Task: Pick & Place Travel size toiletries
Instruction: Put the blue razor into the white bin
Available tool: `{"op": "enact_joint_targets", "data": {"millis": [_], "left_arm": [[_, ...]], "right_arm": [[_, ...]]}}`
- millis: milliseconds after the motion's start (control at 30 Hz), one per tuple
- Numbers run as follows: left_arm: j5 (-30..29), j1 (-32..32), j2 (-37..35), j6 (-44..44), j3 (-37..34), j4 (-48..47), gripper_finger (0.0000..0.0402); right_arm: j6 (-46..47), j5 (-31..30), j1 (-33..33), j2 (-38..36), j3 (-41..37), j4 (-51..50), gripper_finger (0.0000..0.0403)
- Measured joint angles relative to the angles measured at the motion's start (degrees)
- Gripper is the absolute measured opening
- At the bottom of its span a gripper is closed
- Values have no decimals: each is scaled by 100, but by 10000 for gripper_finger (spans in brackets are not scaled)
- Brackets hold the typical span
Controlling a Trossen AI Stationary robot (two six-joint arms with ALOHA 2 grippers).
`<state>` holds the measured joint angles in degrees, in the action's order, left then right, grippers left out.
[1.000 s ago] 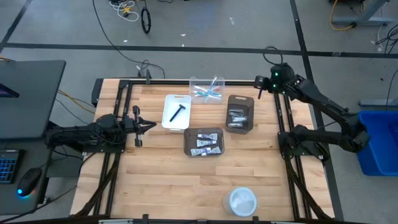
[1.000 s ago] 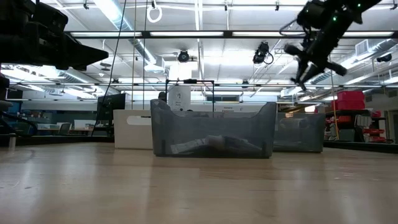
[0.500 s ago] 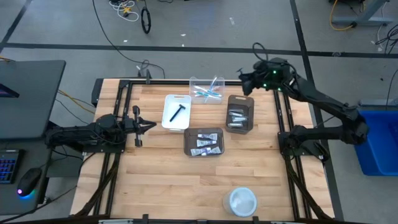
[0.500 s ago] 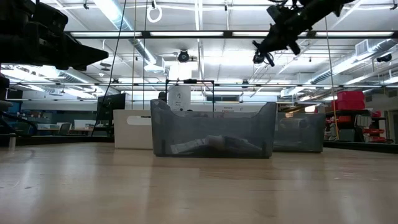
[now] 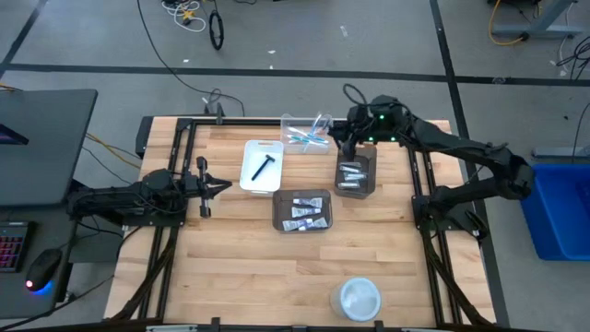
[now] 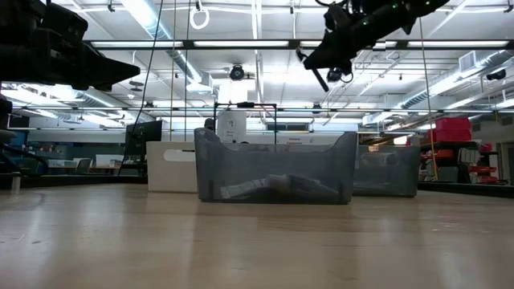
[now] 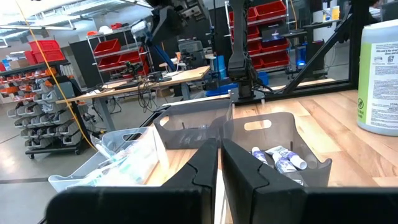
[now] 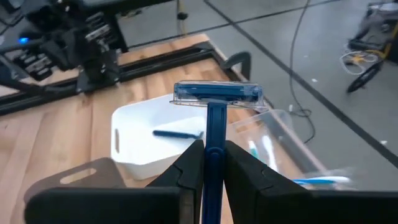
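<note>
My right gripper (image 5: 339, 140) is high above the table's far side, between the clear bin (image 5: 307, 132) and the dark grey bin of silvery tubes (image 5: 356, 169). It is shut on a blue razor (image 8: 216, 93). A black razor (image 5: 265, 166) lies in the white bin (image 5: 262, 166). Toothbrushes lie in the clear bin, and toothpaste tubes (image 5: 302, 212) lie in a second dark grey bin (image 5: 301, 195). My left gripper (image 5: 221, 187) waits shut and empty at the table's left edge. My right gripper pinches the blue razor's handle (image 8: 216, 127) between its two fingers (image 8: 189, 162). The handle runs along the fingers. The razor's head (image 8: 217, 92) sticks out past the fingertips, crosswise. The razor is lifted clear, high above the bins.
A round white canister (image 5: 358, 297) stands near the table's front edge. The nearer dark grey bin fills the middle of the low view (image 6: 275, 167). Bare wood lies between the bins and the front edge.
My right gripper has swung from the table's far right corner toward the left, carrying the blue razor high, and now hangs over the bins at the far side.
</note>
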<state>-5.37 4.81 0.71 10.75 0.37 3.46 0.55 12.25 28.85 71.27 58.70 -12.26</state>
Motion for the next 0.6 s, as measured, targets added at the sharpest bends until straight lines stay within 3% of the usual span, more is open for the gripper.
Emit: {"op": "enact_joint_targets", "data": {"millis": [300,467,600], "left_arm": [[0,0,0,1,0,0,27],[0,-1,0,1,1,0,27],[0,-1,2,1,1,0,27]], "right_arm": [[-97,-2,-389,236,-2,97,55],[-657,36,-546,236,-2,101,55],[-1124,412,-761,236,-2,245,55]]}}
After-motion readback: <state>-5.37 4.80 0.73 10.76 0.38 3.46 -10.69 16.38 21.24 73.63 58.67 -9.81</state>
